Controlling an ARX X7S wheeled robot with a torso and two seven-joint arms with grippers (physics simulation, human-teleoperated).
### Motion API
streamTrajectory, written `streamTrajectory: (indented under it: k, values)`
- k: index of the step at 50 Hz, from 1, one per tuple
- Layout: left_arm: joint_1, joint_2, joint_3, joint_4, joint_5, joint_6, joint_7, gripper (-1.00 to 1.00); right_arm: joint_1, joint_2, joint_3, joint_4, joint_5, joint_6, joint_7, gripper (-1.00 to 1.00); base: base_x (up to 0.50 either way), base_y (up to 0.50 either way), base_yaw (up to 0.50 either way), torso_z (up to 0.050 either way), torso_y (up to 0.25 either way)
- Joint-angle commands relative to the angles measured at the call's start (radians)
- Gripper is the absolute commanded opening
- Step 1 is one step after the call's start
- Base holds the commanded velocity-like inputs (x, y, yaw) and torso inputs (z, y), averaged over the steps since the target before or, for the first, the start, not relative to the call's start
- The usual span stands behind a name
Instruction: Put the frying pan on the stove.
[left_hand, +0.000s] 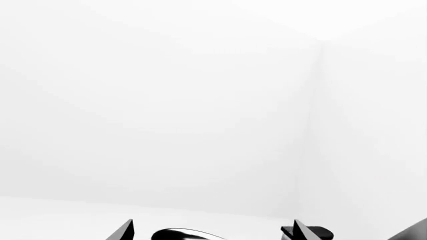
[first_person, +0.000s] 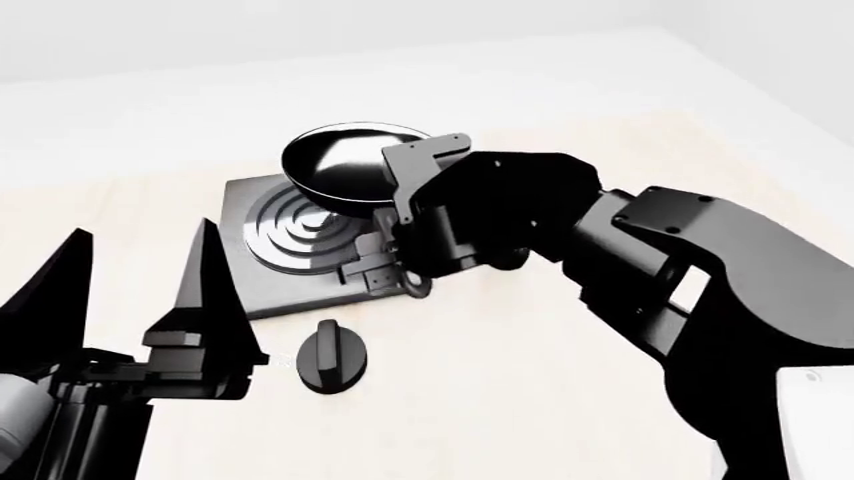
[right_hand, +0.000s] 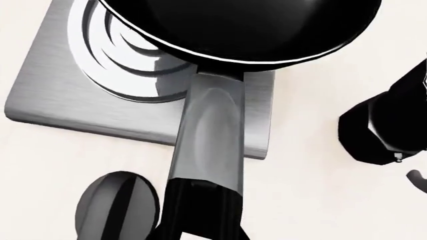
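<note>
Centrally, the right gripper (first_person: 380, 262) was clamped on the long handle of the round glossy black frying pan (first_person: 350, 165), whose bowl hung just beyond it, raised over the far edge of the flat square grey metal stove (first_person: 267, 285). Beside the gripper a small black round knob (first_person: 331, 357) lay on the pale worktop (first_person: 534, 400). The left gripper (first_person: 134, 290) stood wide open and empty.

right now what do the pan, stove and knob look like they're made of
Pan: glossy black, probably coated metal; its bowl shows sharp bright reflections. In the right wrist view its handle looks like smooth grey metal turning black toward the grip.
Stove: brushed grey metal plate with a soft streaky sheen; brighter raised rings.
Knob: black, semi-gloss, plastic or painted metal; the render leaves it open.
</note>
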Motion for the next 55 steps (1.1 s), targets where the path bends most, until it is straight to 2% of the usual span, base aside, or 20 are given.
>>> streamTrajectory:
  k: [1, 40, 55]
  values:
    - [-0.001, 0.002, 0.004, 0.002, 0.003, -0.003, 0.0, 1.0, 0.011, -0.004, 0.032, -0.049, -0.105, -0.018, 0.008, -1.0, 0.0, 0.0, 0.0, 0.0, 0.0]
    - [0.001, -0.006, -0.006, 0.0, -0.009, 0.009, -0.001, 1.0, -0.007, -0.004, 0.041, -0.149, -0.21, -0.004, -0.014, -1.0, 0.0, 0.0, 0.0, 0.001, 0.001]
    - [0.007, -0.009, -0.009, -0.002, -0.01, 0.016, -0.001, 1.0, -0.04, -0.004, 0.044, -0.123, -0.251, -0.015, -0.048, -1.0, 0.0, 0.0, 0.0, 0.0, 0.001]
